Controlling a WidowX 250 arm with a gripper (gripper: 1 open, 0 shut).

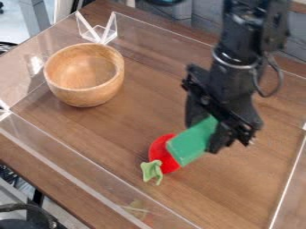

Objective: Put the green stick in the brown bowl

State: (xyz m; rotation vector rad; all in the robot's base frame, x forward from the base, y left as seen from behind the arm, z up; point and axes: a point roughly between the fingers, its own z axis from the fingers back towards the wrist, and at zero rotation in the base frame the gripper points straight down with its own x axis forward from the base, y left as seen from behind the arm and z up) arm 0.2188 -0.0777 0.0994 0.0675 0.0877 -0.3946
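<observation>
**Stick gripped and raised; carry to the bowl is due**

The green stick is pinched between the jaws of the gripper, which points straight down from the dark arm on the right of the view. The stick is held tilted, its lower left end hanging over a red strawberry toy that lies on the wooden table. Whether the stick touches the toy cannot be told from this angle; it appears to be clear of the table.

The brown bowl stands at the far left of the table, well apart from the gripper, upright and empty. A low clear wall runs round the work area.

The pick-up is judged to be done and the transport step to be in hand. The next move is judged to call for a carry across the table toward the upper left, with enough height kept for the stick's hanging end to pass over the bowl's thick rim. Once the stick is centred over the hollow, the jaws are to be spread. Because the stick is held at a tilt, a release too near the rim could leave it propped on the edge.
</observation>
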